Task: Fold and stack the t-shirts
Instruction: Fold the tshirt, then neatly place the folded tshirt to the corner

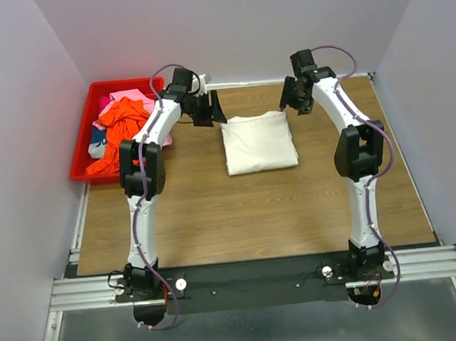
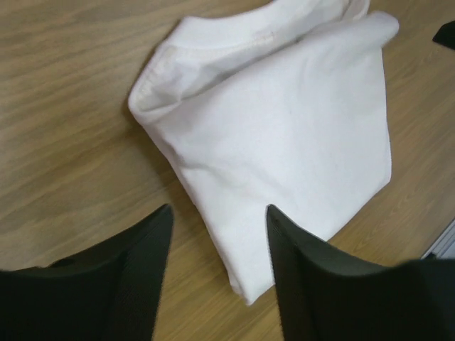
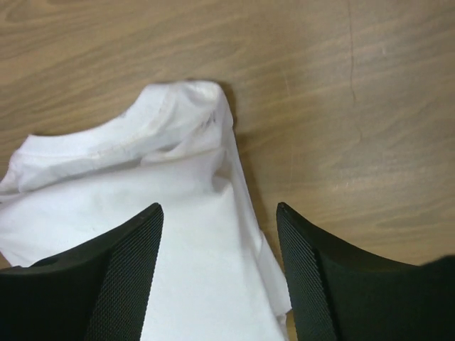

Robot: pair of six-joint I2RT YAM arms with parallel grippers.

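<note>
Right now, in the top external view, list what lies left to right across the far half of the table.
Red bin holding loose clothes → left gripper, jaws open → folded white t-shirt → right gripper, jaws open.

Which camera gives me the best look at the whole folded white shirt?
Top external: the white shirt lies whole, all edges visible. Left wrist shows most of it, collar edge cropped; right wrist only its collar end.
</note>
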